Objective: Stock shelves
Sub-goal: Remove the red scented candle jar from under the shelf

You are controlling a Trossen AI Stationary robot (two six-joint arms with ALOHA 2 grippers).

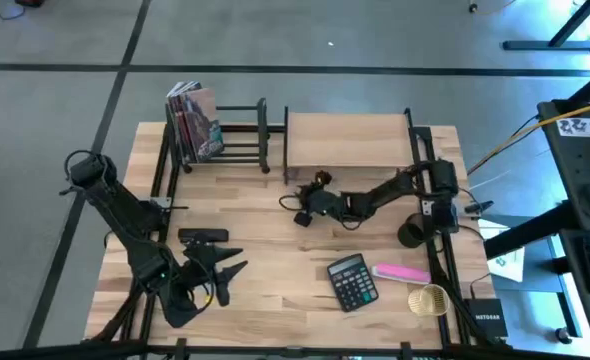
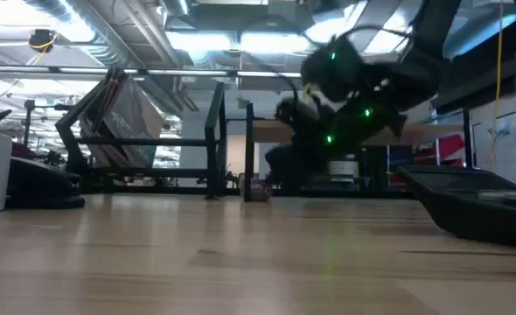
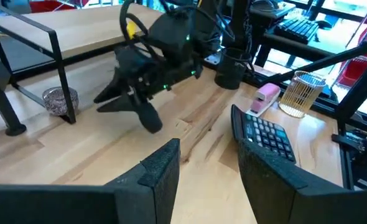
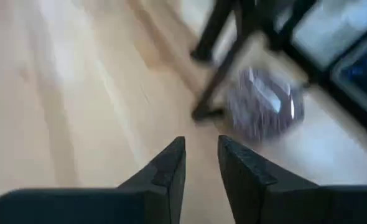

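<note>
Hovering released and empty, the right pincer [image 4: 201, 163] faced a small shiny round object [image 4: 263, 102] under the light-wood board shelf [image 1: 347, 140]; the left pincer [image 3: 199, 171] waited released.

Overhead view of a light wooden table [image 1: 275, 300]. At the far edge stand a black metal book rack [image 1: 237, 135] holding magazines [image 1: 197, 122] at its left end, and just to its right a light-wood board shelf [image 1: 347, 140]. The right arm stretches leftward, its gripper [image 1: 302, 205] near the shelf's front left corner. The left gripper [image 1: 225, 275] rests over the near-left tabletop. Near the front right lie a black calculator [image 1: 352, 282], a pink stapler [image 1: 402, 272] and a gold wire cup [image 1: 428, 299]. A dark cup [image 1: 412, 234] stands beside the right arm's base.
</note>
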